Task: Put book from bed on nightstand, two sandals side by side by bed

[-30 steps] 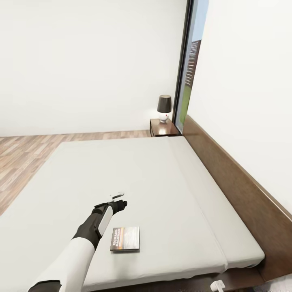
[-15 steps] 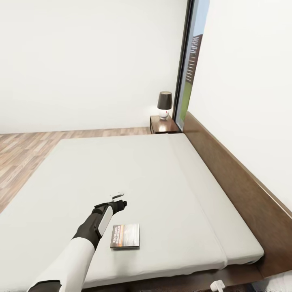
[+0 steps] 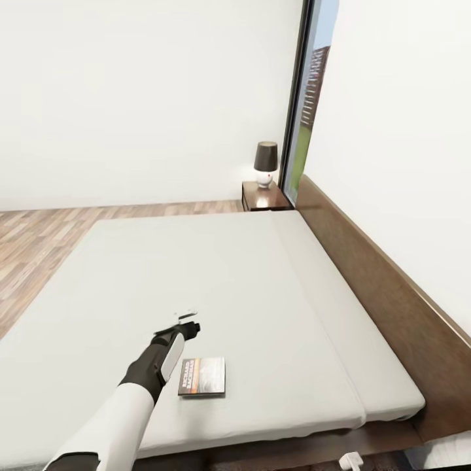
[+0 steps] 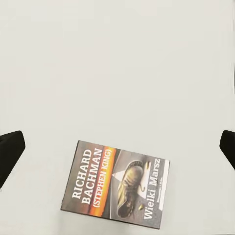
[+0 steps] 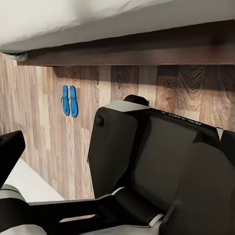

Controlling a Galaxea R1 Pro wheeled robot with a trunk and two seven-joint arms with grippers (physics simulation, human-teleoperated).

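One book [image 3: 202, 377] lay flat near the bed's [image 3: 261, 294] front edge. The left gripper [image 3: 186, 322] hovered just beyond it, wide open and empty. Step in hand: book pickup; next, descend and close.

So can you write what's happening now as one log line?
left gripper: open, above bed | book: on bed, unheld | sandals: together on floor

Matt mattress [image 3: 261, 281], glossy wooden headboard [image 3: 379, 288]
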